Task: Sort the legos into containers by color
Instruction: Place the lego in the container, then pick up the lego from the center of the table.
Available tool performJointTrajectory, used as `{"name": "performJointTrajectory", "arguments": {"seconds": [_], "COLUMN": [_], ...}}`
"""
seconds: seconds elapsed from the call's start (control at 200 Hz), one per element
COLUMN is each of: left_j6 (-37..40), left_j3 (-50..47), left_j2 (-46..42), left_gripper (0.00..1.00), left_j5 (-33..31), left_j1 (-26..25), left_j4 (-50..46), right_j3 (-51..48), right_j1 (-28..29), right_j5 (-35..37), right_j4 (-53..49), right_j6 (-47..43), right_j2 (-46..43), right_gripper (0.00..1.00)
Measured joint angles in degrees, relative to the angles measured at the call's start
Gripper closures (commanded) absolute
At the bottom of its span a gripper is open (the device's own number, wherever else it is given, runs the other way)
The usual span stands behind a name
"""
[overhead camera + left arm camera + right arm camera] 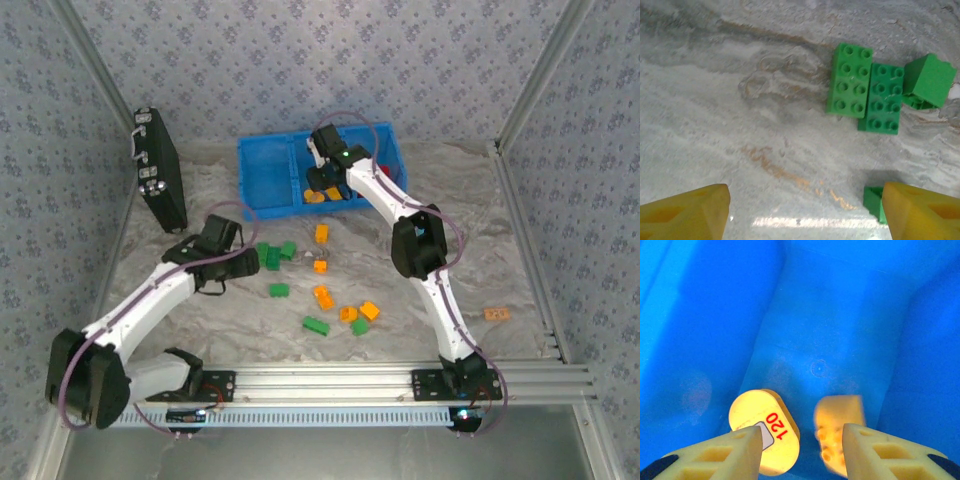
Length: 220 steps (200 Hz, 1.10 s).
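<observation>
The only marking that could be read was the number 120, printed in red on the flat face of a rounded yellow piece [756,412] lying in the blue bin [840,315], at the lower left of the right wrist view. A small pale tag [766,436] sat just beside the digits, and nothing on it was legible.

We've got the bin [268,178] at far centre of the table [260,335], case [160,185] standing left of it, loose legos [321,296] scattered in front, two pieces [755,412] inside its middle compartment.
</observation>
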Motion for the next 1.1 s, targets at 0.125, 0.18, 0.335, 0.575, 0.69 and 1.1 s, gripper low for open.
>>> {"name": "performJointTrajectory", "arguments": {"seconds": [0.125, 0.18, 0.335, 0.575, 0.69, 1.1], "left_j6": [2.4, 3.9, 7.8, 10.8, 11.4, 12.8], "left_j3": [6.0, 9.2, 17.8, 23.5, 25.2, 28.2], "left_j2": [7.7, 11.6, 22.2, 31.8, 34.1, 40.6], "left_gripper": [0.25, 0.26, 0.27, 0.3, 0.32, 0.39], "left_j5": [-0.2, -0.5, -1.1, -1.1, -1.6, -2.1], "left_j1": [-1.9, -3.2, -7.0, -8.8, -8.9, -9.6], "left_j4": [2.4, 3.4, 5.4, 6.0, 5.6, 4.8], "right_j3": [0.0, -0.1, -5.4, -23.0, -32.8, -54.6], "right_j1": [0.0, 0.0, -0.4, -1.4, -1.9, -1.9], "right_j5": [-1.1, -1.5, -2.9, -4.1, -4.5, -5.6], "right_j4": [0.2, 0.3, 1.5, 4.6, 6.7, 4.2], "right_j6": [-0.3, -0.5, -1.1, -1.3, -0.7, 2.6], "right_j2": [0.0, -0.1, -4.3, -22.4, -32.2, -46.9], "right_gripper": [0.5, 0.49, 0.48, 0.45, 0.45, 0.43]}}
